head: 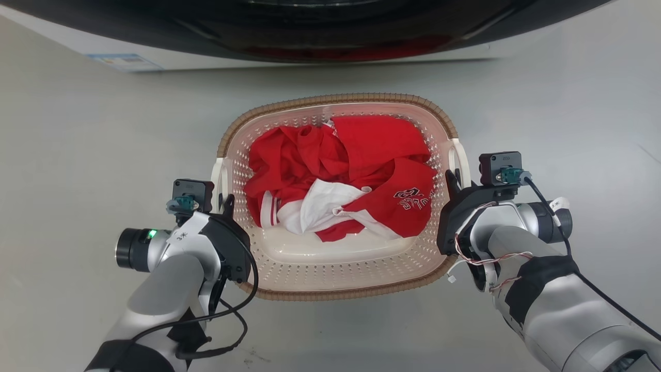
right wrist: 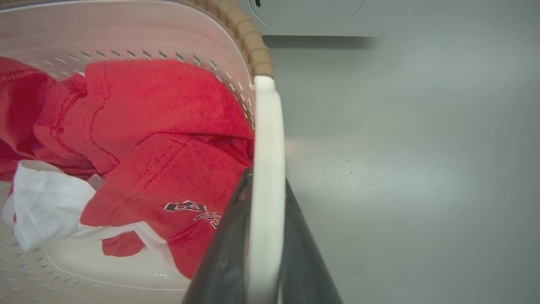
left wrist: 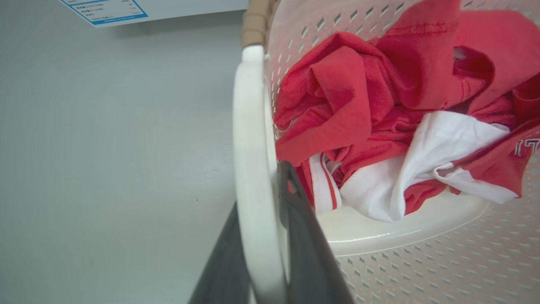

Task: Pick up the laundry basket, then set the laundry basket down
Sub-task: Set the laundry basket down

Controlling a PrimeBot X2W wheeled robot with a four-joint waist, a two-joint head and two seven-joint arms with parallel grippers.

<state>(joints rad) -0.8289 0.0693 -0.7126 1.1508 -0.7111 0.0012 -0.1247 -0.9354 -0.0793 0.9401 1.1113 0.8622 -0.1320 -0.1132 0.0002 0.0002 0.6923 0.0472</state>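
1. The laundry basket is seen against the grey floor, near the front of the washing machine but apart from it. I cannot tell if its bottom really touches the floor.
2. Inside it lie crumpled red and white clothes, which cover most of the bottom.
3. The left hand is at the left white handle. Its two dark fingers stand narrow, one on each side of the handle, and grip it.
4. The right hand grips the right white handle in the same way, one finger inside the basket wall and one outside.
5. A blue and white label is on the front of the machine.
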